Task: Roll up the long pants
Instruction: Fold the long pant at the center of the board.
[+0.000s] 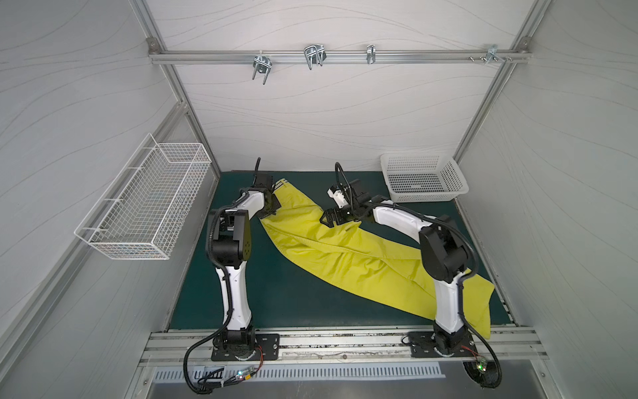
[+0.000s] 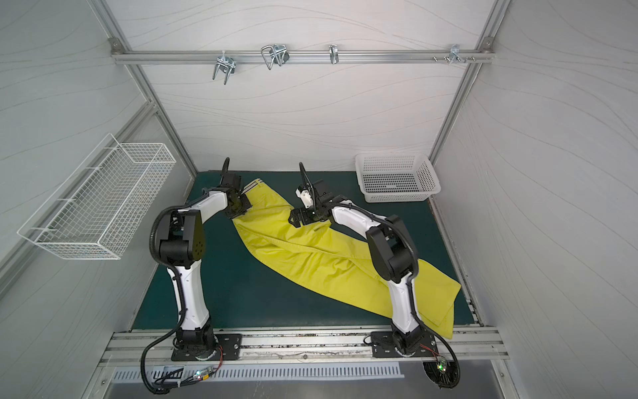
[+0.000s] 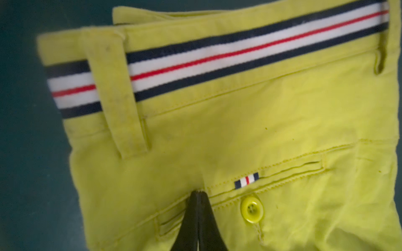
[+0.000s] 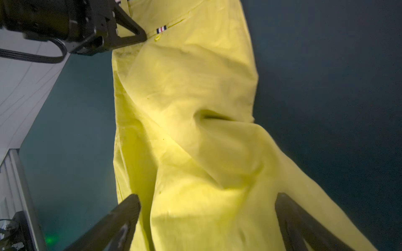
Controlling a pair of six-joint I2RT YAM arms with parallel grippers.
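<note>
The long pants [image 1: 345,255] [image 2: 310,259] are bright yellow-green and lie slantwise across the green mat, waistband at the back left, leg ends at the front right. Their striped waistband [image 3: 217,54] [image 1: 281,184] lies flat. My left gripper [image 1: 272,210] [image 3: 198,192] is shut, its tips pinching the fabric beside the back pocket button [image 3: 252,209]. My right gripper [image 1: 326,219] [image 4: 206,206] is open just over the pants' far edge, behind the seat. One finger [image 4: 128,208] stands on each side of a raised fold, and nothing is gripped.
A white plastic basket [image 1: 424,179] sits at the back right of the mat [image 1: 276,293]. A wire basket [image 1: 148,203] hangs on the left wall. A rail with metal hooks [image 1: 314,57] crosses the back wall. The leg ends [image 1: 483,324] reach the front metal rail beside the right arm's base.
</note>
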